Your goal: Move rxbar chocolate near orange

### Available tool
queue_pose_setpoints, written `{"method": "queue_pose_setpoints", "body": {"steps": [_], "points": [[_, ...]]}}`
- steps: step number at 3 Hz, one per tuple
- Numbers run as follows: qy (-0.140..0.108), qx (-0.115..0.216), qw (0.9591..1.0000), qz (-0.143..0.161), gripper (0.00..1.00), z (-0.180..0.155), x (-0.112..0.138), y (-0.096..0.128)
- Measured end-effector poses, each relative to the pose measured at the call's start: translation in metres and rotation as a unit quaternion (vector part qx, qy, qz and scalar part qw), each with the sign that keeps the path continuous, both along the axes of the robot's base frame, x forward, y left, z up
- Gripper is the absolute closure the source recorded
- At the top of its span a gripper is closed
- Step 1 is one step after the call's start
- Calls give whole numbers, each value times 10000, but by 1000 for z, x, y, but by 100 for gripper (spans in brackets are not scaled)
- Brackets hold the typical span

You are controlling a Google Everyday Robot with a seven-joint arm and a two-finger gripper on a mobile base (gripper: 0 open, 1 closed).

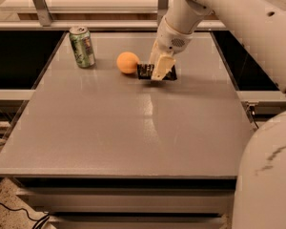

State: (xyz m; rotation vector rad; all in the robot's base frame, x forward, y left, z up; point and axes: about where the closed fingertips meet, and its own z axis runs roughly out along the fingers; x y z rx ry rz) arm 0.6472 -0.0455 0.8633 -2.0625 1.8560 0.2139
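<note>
Camera view: gripper point(160, 73) down over rxbar chocolate point(143, 71), just right of orange point(127, 62); grasp state indeterminable; green can point(82, 46) far left.

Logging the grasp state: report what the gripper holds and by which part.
Cannot be told. The gripper sits over the middle of the rxbar chocolate, lying on the table beside the orange; an actual grip is not visible.

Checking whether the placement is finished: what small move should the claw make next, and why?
Probably leave the rxbar chocolate where it lies and raise the claw, now down on it, straight up: the bar already lies on the table right beside the orange.
</note>
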Motion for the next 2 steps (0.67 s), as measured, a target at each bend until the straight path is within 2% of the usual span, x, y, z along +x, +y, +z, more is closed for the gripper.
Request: {"method": "queue_pose_setpoints", "body": {"steps": [2], "points": [[36,44,10000,-18,36,2,5,-4]]}}
